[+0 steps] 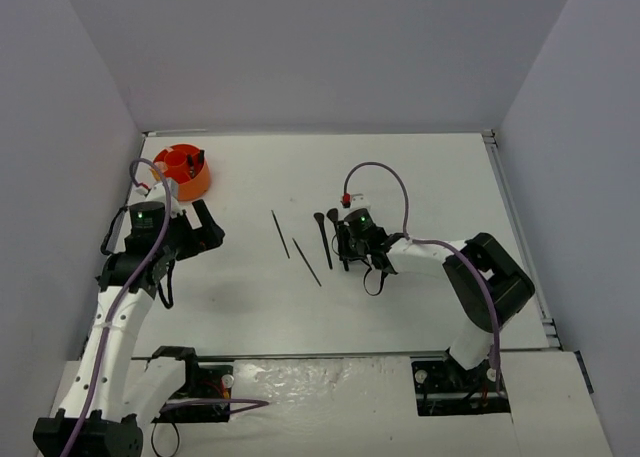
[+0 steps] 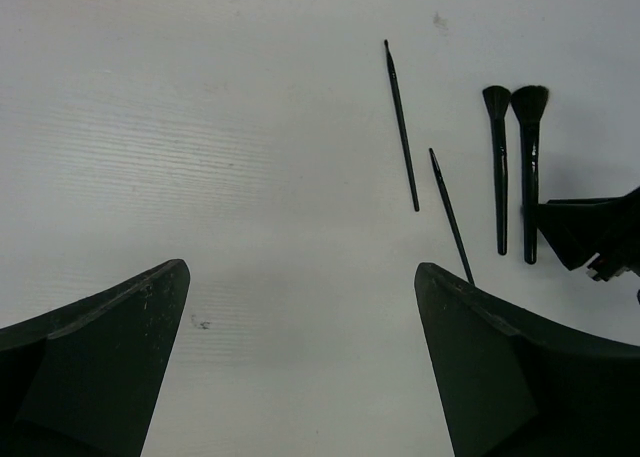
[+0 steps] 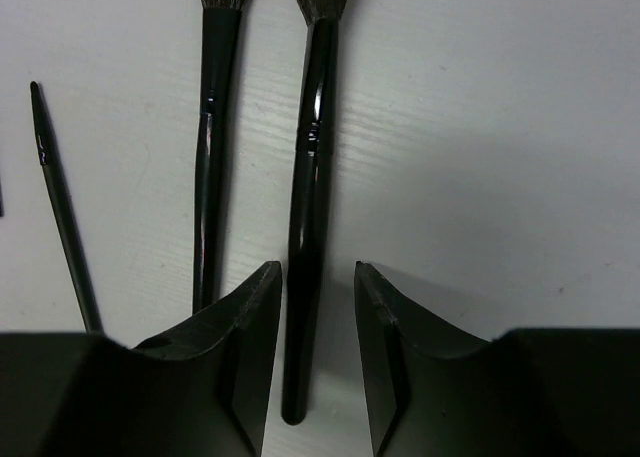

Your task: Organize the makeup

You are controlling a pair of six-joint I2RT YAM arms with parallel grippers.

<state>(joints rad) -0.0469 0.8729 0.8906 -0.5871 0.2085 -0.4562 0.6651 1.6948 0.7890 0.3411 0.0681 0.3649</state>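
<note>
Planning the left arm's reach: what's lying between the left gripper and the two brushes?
Two thin black pencils lie between the left gripper and the brushes, clearest in the top view.

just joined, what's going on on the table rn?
The right gripper sits over one black brush of two lying side by side. Its jaws straddle the handle with a gap showing, so it is not gripped yet. The left gripper is open over bare table, holding nothing. Two thin pencils lie loose beside the other brush. The orange holder sits far left.
</note>
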